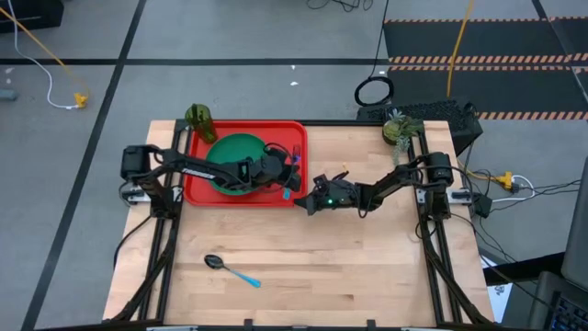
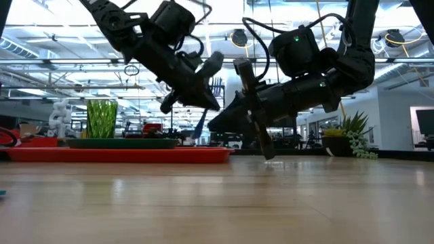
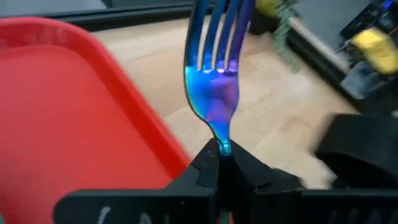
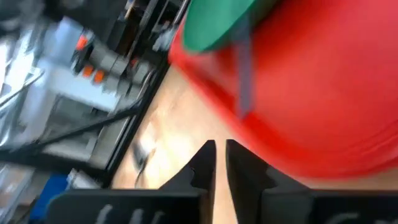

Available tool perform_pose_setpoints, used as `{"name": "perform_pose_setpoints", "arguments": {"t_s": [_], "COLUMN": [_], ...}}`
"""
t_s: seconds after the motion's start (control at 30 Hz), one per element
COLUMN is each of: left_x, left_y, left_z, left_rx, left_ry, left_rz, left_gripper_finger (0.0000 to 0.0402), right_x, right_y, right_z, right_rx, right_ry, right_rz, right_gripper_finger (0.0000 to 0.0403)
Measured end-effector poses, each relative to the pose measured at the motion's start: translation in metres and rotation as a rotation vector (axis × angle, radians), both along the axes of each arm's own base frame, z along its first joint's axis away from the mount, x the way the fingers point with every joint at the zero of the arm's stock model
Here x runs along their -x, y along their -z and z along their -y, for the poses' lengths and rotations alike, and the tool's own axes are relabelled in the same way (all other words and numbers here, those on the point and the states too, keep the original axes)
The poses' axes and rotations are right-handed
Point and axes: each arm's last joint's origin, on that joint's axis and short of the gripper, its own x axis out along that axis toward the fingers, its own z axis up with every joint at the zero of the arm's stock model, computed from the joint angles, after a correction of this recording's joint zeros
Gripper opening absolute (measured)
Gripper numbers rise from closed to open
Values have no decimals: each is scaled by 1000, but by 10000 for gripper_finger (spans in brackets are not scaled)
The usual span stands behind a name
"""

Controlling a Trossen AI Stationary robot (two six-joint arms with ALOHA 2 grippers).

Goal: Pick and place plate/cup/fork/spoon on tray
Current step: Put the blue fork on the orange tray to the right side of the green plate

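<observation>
The red tray (image 1: 197,184) lies at the table's far left with the dark green plate (image 1: 230,152) on it. The olive-green cup (image 1: 199,118) stands at the tray's far left corner. My left gripper (image 1: 290,175) is over the tray's right edge, shut on the fork (image 3: 214,81). My right gripper (image 1: 308,204) is just off the tray's near right corner, fingers nearly together and empty, low over the table. The spoon (image 1: 230,269) lies flat on the table near the front edge. My left gripper pinches the fork's neck (image 3: 224,147), just below the purplish-blue head, between its two fingers. The head and tines stick out beyond the fingertips; the handle's blue end shows past the fingers. The fork is lifted clear above the tray's right rim (image 3: 155,143).
A small potted plant (image 1: 395,129) stands at the table's far right corner. Bare wood stretches across the table's middle and near right. Both arms are close together by the tray's right edge.
</observation>
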Motion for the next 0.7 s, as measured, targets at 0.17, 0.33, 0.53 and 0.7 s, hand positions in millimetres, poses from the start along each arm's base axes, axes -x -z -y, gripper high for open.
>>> {"name": "perform_pose_setpoints", "arguments": {"t_s": [0.17, 0.33, 0.53, 0.7], "left_x": [4, 5, 8, 0], "left_y": [-2, -2, -3, -13], "left_z": [-5, -13, -25, -16], "left_rx": [2, 11, 26, 7], "left_ry": [2, -15, -60, -21], "left_rz": [-33, -27, -6, 101], "left_gripper_finger": [8, 6, 7, 9], "right_x": [0, 8, 22, 28], "right_y": [0, 2, 0, 4], "right_z": [-2, -9, -15, -11], "right_rx": [-8, 3, 94, 281], "right_ry": [-108, -198, -250, -131], "right_rz": [-1, 24, 140, 109], "right_gripper_finger": [68, 104, 126, 137]}}
